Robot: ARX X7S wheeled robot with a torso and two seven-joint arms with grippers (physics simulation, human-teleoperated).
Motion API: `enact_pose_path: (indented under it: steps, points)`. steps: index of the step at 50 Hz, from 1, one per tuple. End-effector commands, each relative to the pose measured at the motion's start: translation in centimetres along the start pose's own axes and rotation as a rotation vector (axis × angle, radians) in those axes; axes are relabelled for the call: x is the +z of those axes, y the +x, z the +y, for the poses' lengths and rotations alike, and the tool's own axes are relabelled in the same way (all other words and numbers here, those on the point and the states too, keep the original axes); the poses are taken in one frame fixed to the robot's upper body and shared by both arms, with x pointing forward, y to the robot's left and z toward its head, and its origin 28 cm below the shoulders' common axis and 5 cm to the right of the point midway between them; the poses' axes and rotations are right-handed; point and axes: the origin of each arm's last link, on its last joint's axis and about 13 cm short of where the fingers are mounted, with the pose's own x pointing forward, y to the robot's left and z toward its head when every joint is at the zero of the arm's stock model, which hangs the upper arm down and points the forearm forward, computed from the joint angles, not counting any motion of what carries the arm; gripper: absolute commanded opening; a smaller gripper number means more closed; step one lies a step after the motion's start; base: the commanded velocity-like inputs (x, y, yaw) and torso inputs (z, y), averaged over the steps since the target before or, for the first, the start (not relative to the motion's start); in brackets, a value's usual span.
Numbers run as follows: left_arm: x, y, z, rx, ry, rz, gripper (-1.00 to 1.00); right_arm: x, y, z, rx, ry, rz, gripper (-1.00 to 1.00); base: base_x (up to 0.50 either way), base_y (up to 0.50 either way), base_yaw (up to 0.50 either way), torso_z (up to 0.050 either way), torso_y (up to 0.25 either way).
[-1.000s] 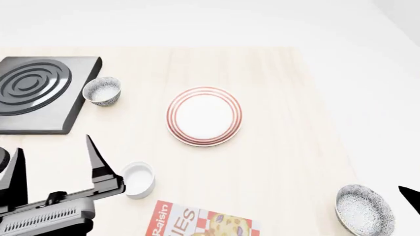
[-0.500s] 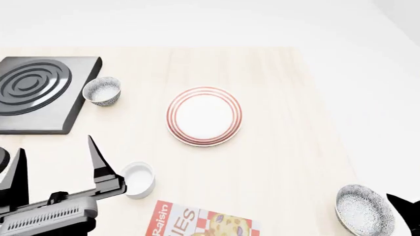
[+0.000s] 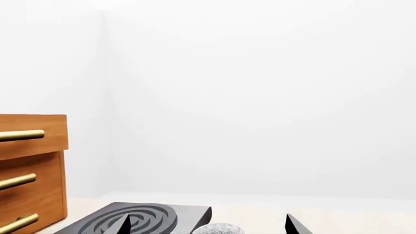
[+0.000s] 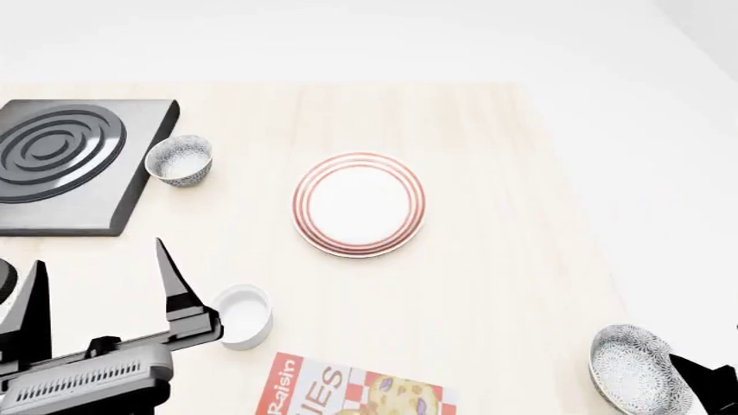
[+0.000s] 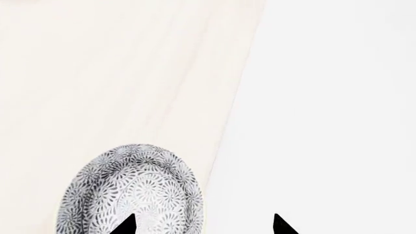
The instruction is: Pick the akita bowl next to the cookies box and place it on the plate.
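Table (image 4: 485,277) of pale wood carries all the things in the head view. The akita bowl (image 4: 638,370) stands near the table's right front corner, to the right of the cookies box (image 4: 352,391), with a stretch of bare wood between them. The box is cut off by the lower edge of the picture, so only its upper part with the checked border and some letters can be seen. The plate (image 4: 359,204) lies in the middle of the table, well apart from the bowl.

The right gripper (image 5: 202,225) shows only two dark fingertips in the right wrist view. They stand apart, one over the bowl's inside and the other over the white floor outside the table edge. In the head view only a dark piece of it appears at the lower right corner, just beside the bowl.

The left gripper (image 4: 102,294) hovers at the lower left with its jaws wide apart, holding nothing, near a plain white cup (image 4: 244,315). A second speckled bowl (image 4: 180,159) sits beside the black stove plate (image 4: 72,164). A wooden drawer unit (image 3: 31,170) is partly visible in the left wrist view.
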Motion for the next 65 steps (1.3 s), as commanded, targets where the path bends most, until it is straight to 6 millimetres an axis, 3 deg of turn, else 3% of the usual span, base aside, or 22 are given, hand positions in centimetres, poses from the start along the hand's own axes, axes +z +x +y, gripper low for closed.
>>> enact_pose_path:
  steps: [1, 65]
  points:
    - [-0.3, 0.1, 0.1, 0.011, 0.026, -0.004, 1.0, -0.5, 0.3, 0.1, 0.009, 0.008, 0.001, 1.0, 0.0, 0.0, 0.0, 0.0, 0.0]
    - [-0.5, -0.1, -0.1, -0.005, 0.037, 0.0, 1.0, -3.0, 4.0, 0.7, 0.013, 0.07, -0.005, 1.0, 0.0, 0.0, 0.0, 0.0, 0.0]
